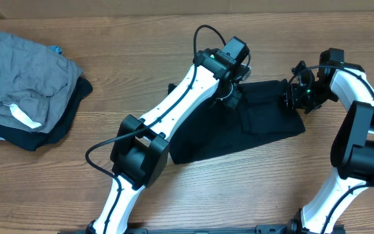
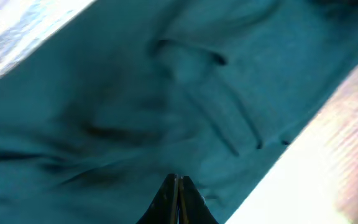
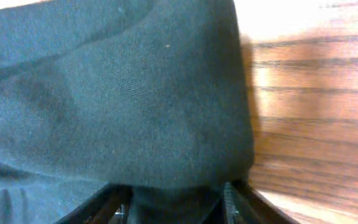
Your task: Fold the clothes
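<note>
From above, one wooden worktop (image 1: 141,58) carries all the things. One black T-shirt (image 1: 239,130) lies right of the middle, crumpled and partly doubled over. There are two arms. The left arm (image 1: 174,104) reaches in from the lower edge, and the left hand (image 1: 232,96) is raised over the upper edge of the T-shirt. The right hand (image 1: 291,97) is at the shirt's upper right corner. Well apart, at the far left, is one pile of three pieces: one grey garment (image 1: 24,68) with one white label (image 1: 26,118), lying on one dark garment (image 1: 67,123) and one light blue piece.

In the left wrist view, the cloth fills almost the whole picture and is a little blurred. The two fingers of the left hand are clenched together, with their tips well above the cloth. I cannot tell if a fold is pinched between them.

In the right wrist view, the two fingers (image 3: 114,200) stand apart. One thick fold of the T-shirt is in the gap, and the right hand is closing on the shirt. Bare wood shows on the right side.
</note>
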`<action>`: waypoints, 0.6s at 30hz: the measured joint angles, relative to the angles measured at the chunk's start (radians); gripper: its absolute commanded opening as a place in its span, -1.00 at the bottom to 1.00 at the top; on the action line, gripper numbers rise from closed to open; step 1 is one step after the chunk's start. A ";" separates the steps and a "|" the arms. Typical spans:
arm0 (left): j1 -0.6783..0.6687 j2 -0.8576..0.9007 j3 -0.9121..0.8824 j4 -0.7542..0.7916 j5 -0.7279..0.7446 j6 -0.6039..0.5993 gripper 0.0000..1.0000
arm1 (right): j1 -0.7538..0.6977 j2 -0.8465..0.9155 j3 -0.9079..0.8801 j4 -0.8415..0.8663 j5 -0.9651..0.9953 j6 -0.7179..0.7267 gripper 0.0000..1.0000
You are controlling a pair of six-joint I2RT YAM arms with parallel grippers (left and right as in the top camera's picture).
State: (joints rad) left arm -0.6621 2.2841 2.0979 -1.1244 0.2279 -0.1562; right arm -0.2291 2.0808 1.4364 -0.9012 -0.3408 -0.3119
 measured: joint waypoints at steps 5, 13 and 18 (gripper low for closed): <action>0.087 -0.003 0.000 -0.037 -0.024 0.000 -0.92 | -0.008 -0.006 -0.022 0.026 -0.013 -0.003 -0.92; 0.298 -0.087 0.000 -0.094 -0.042 0.002 -0.92 | -0.114 -0.005 0.149 -0.126 0.010 -0.004 -0.92; 0.415 -0.128 0.000 -0.125 -0.046 0.002 -0.92 | -0.184 -0.005 0.259 -0.150 0.057 -0.044 -0.92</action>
State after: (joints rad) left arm -0.2474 2.1559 2.0979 -1.2491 0.1822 -0.1539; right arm -0.4129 2.0758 1.6958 -1.0508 -0.2836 -0.3561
